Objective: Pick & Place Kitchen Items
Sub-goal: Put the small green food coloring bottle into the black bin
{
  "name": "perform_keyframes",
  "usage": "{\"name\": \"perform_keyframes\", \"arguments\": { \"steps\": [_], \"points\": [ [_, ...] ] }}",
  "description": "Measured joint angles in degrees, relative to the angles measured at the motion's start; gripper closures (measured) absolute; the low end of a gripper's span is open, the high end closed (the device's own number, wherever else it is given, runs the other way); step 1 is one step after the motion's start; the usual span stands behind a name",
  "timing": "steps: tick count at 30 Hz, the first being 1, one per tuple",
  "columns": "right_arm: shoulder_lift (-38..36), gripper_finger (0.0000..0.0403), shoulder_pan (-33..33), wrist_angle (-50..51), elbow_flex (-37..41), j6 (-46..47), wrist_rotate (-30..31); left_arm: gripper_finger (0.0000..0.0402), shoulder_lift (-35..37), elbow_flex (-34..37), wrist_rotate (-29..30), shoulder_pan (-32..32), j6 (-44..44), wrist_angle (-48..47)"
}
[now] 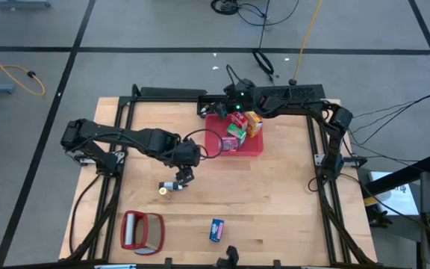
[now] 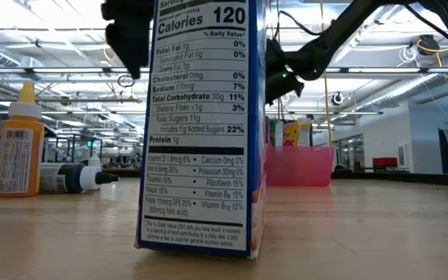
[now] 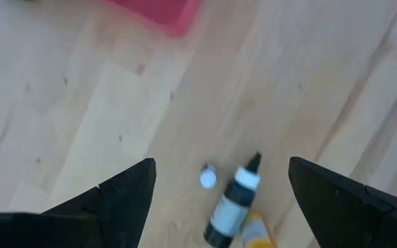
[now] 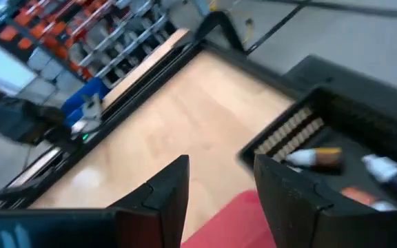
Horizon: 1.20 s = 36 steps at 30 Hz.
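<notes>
Inside red tray point(image 1: 254, 146): cartons point(image 1: 253, 122), packets point(image 1: 235, 133)

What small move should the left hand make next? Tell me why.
Probably lower straight down over the dark bottle. The left hand hangs open above it, the bottle lies on its side on the table between the fingers, nothing is gripped yet, and the red tray waits nearby.

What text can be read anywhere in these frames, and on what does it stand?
All legible text is on the blue carton close to the low camera, a nutrition panel:
"Calories 120"
"Total Fat 0g 0%"
"Cholesterol 0mg 0%"
"Sodium 170mg 7%"
"Total Carbohydrate 30g 11%"
"Total Sugars 11g"
"Protein 1g"
Its fine print is too small to read.
Yellow bottle label: blurred.
Cartons in the red tray: unreadable.
</notes>
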<state>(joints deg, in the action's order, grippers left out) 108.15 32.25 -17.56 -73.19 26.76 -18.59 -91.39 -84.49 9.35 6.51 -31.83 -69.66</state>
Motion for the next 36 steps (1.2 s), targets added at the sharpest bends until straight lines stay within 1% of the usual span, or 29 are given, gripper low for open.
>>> {"name": "perform_keyframes", "arguments": {
  "steps": [3, 5, 8, 11, 13, 16, 22, 26, 32, 36],
  "points": [
    [-0.99, 0.0248, -1.7, -1.25, 0.09, 0.03, -1.14, 0.0066, 0.0, 0.0, -1.97, 0.01, -0.21, -1.94],
    [-1.36, 0.0248, -2.97, -3.0, -0.06, 0.04, -1.16, 0.0066, 0.0, 0.0, -1.96, 0.01, -0.42, -2.49],
    [-2.33, 0.0248, -4.76, -2.29, 0.09, 1.37, -1.25, 0.0066, 0.0, 0.0, -1.93, 0.01, -0.39, -4.04],
    [-3.37, 0.0248, -6.67, -3.76, 0.07, 2.61, -1.24, 0.0066, 0.0, 0.66, -1.91, 0.01, -0.78, -4.69],
    [-4.36, 0.0248, -7.95, -3.38, 0.07, 3.14, -1.24, 0.0066, 0.0, 2.21, -2.13, 0.01, -1.53, -4.62],
    [-5.63, 0.0248, -9.81, -3.16, 0.07, 2.72, -1.17, 0.0066, 0.0, 5.97, -3.98, 0.01, -1.88, -3.32],
    [-7.69, 0.0248, -12.85, -2.75, 0.07, 2.59, -1.15, 0.0066, 0.0, 14.29, -6.77, 0.01, -1.94, 2.94],
    [-7.77, 0.0248, -14.54, -2.83, 0.04, 2.59, -1.11, 0.0066, 0.0, 17.94, -6.87, 0.01, -2.9, 7.08],
    [-7.71, 0.0248, -17.16, -2.7, 0.04, 4.19, -0.85, 0.0066, 0.0, 21.56, -6.74, 0.01, -3.92, 10.21],
    [-7.71, 0.0248, -18.93, -2.81, 0.04, 4.5, 1.04, 0.0066, 0.0, 24.53, -4.9, 0.01, -4.82, 11.69]
  ]
}}
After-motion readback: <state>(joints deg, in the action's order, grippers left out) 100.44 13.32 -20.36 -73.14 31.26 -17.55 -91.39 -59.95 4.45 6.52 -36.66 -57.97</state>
